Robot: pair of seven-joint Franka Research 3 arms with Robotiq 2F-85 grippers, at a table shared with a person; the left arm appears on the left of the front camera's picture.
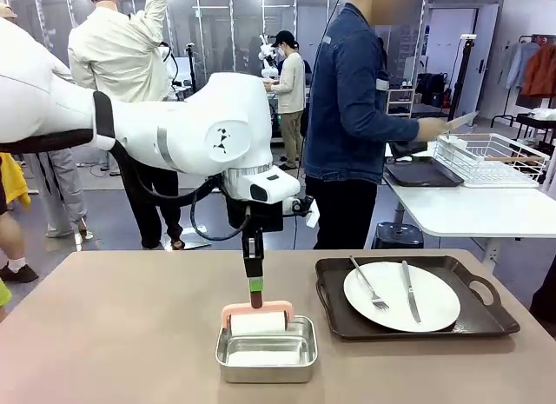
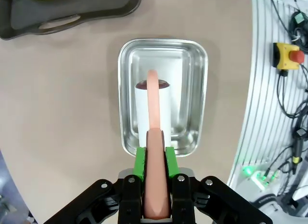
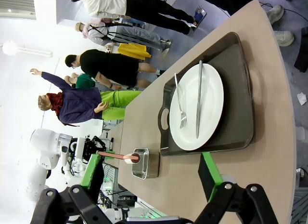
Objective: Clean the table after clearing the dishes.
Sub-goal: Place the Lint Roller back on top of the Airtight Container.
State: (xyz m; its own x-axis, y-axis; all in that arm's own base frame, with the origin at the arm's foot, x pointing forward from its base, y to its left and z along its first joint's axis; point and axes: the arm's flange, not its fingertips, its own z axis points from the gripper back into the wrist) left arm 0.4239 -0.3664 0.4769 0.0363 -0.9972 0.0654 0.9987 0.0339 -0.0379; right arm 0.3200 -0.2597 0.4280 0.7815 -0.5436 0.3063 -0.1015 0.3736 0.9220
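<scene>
Clearing looks unfinished: a round white plate [image 1: 401,296] on its dark brown handled tray [image 1: 486,321] sits on the taupe counter [image 1: 113,334], right of the shiny steel pan [image 1: 266,359]. The left end effector [image 1: 255,291] is clenched on the pink-handled white roller [image 1: 257,321] in that pan. The right end effector [image 3: 151,156] is released. Wiping seems not yet begun.

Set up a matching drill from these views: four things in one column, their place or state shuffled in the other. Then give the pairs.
Column one
1. left gripper
2. right gripper
3. white plate
4. steel pan

Column two
A. lies on the dark brown tray
B. open, holding nothing
C. shut on the pink handle
D. sits on the bare tabletop with the white roller in it

Pairs: 1-C, 2-B, 3-A, 4-D
</scene>
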